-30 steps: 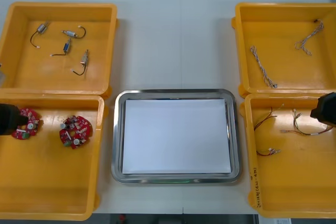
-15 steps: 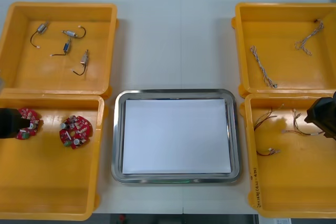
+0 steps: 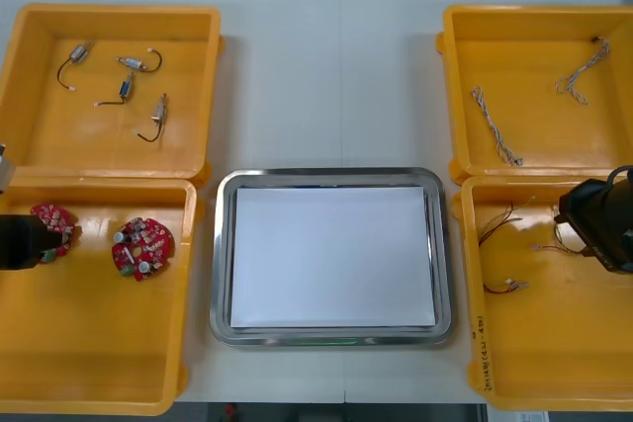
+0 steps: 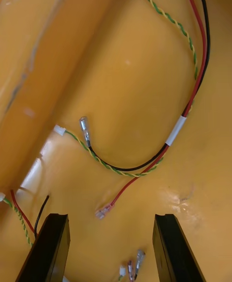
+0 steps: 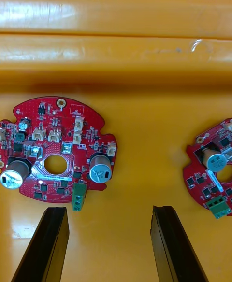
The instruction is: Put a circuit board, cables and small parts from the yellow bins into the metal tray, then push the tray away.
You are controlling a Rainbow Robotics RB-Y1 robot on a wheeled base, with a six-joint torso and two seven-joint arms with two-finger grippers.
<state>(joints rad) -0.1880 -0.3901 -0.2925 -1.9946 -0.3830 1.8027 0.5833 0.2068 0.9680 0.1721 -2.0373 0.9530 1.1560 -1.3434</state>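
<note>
Since a second ago, the right pincer (image 3: 566, 216) has slid inward over the near-right yellow bin (image 3: 554, 353). The left pincer (image 3: 40, 244) has eased slightly back from a round red circuit board (image 3: 51, 218) in the near-left yellow bin (image 3: 89, 353). Both pincers are spread apart, holding nothing. In the left wrist view, that board lies flat on the bin floor just ahead of one fingertip, with a second circuit board (image 3: 142, 247) close beside it. In the right wrist view, red, black and yellow-green cables (image 4: 145, 166) lie loose on the bin floor ahead of the spread fingers. A metal tray (image 3: 223, 264), white inside, sits on the counter (image 3: 336, 76) between the near bins. Small metal parts (image 3: 127, 86) lie in the far-left bin (image 3: 40, 145), and twisted cables (image 3: 495, 126) in the far-right bin (image 3: 534, 155).
</note>
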